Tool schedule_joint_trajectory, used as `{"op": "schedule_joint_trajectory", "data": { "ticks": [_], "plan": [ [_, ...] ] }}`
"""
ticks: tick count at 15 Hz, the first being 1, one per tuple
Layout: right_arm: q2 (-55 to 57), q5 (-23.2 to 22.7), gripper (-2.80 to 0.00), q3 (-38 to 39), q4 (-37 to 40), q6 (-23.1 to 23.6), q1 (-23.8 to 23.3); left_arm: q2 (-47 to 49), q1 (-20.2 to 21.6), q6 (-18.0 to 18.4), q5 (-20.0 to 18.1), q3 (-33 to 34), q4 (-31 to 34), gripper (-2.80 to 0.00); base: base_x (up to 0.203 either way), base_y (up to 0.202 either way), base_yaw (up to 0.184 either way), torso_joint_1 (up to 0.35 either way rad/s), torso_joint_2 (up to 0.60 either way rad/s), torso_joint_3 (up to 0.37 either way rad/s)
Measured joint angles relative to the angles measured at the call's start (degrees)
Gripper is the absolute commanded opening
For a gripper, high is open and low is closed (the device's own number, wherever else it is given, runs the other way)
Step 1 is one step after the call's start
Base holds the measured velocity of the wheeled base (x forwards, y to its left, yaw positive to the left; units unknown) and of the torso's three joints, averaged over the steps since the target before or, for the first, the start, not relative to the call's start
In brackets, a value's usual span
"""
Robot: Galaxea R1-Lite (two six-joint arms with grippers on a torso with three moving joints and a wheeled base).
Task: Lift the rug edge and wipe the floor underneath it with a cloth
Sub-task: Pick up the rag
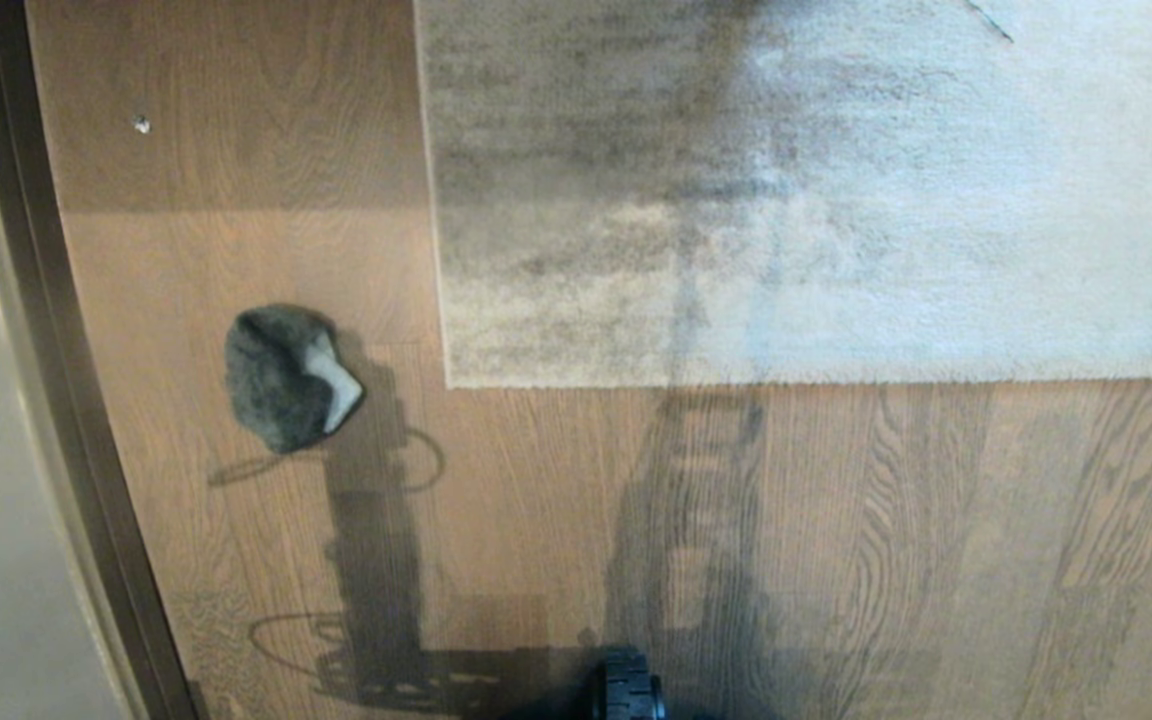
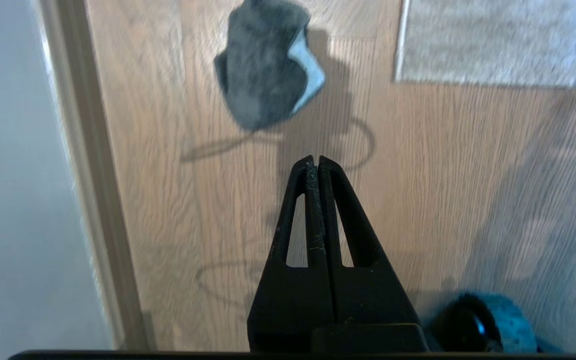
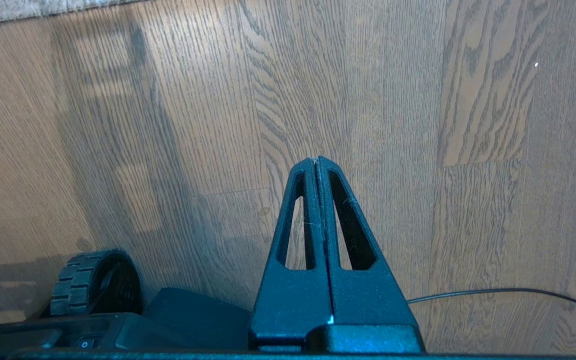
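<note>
Head view looks straight down on the floor [image 1: 836,520], brown wood-grain planks crossed by the robot's own shadows. Lying flat on those planks, the rug edge [image 1: 444,300] runs away from the robot along the rug's left side and meets a second straight edge at a corner [image 1: 451,384]; the pile is grey-beige with darker streaks. Left of that corner, apart from the rug, the cloth [image 1: 286,378] sits crumpled on the bare floor, dark grey and fuzzy, with a fold of its white underside turned up on the side facing the rug. A dark baseboard strip [image 1: 56,360] borders the planks further left, and a ribbed black wheel [image 1: 626,688] shows at the near border.

Only the tip of the left hand appears in the head view, at the left border. From the left wrist camera, the left hand [image 2: 316,161] hangs above the floor with its fingers pressed together and empty, its tip pointing toward the cloth [image 2: 268,65] but short of it. From the right wrist camera, the right hand [image 3: 316,161] is likewise closed on nothing, over bare planks beside the robot's base, with a thin black cable [image 3: 508,291] lying on the floor nearby.
</note>
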State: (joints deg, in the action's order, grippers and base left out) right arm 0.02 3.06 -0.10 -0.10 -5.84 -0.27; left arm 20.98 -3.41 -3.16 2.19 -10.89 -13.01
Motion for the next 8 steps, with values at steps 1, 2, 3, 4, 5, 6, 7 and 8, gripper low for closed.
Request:
{"op": "schedule_joint_trajectory", "data": {
  "ticks": [1,2,3,4,5,6,7,8],
  "plan": [
    [0.0,-0.01,-2.8,0.0,-0.01,-0.02,0.0,2.95,-0.19,0.1,0.0,-0.02,-2.91,-2.8,0.0,0.0,0.0,0.0,0.0,0.0],
    [0.0,-0.01,-2.8,0.02,0.0,-0.04,0.0,5.93,-0.22,0.21,-0.02,-0.07,-5.92,-2.8,0.0,0.0,0.0,0.0,0.0,0.0],
    [0.0,0.0,-2.8,0.02,0.0,-0.02,0.0,8.94,-0.27,0.32,-0.01,-0.07,-8.82,-2.8,0.0,0.0,0.0,0.0,0.0,0.0],
    [0.0,0.0,-2.8,0.02,0.0,-0.02,0.0,12.02,-0.22,0.49,0.02,-0.07,-11.62,-2.8,0.0,0.0,0.0,0.0,0.0,0.0],
    [0.0,-0.01,-2.8,0.02,-0.01,-0.01,0.0,15.03,-0.07,0.85,0.08,-0.07,-14.42,-2.8,0.0,0.0,0.0,0.0,0.0,0.0],
    [0.0,0.0,-2.8,0.02,-0.01,-0.02,0.0,18.21,0.07,1.26,0.13,-0.07,-17.4,-2.8,0.0,0.0,0.0,0.0,0.0,0.0],
    [0.0,0.0,-2.8,0.02,0.0,-0.02,0.0,21.31,0.21,1.52,0.19,-0.07,-20.35,-2.8,0.0,0.0,0.0,0.0,0.0,0.0],
    [0.0,0.0,-2.8,0.05,0.02,-0.02,0.0,24.36,0.71,1.83,0.2,-0.1,-23.41,-2.8,0.0,0.0,0.0,0.0,0.0,0.0]
  ]
}}
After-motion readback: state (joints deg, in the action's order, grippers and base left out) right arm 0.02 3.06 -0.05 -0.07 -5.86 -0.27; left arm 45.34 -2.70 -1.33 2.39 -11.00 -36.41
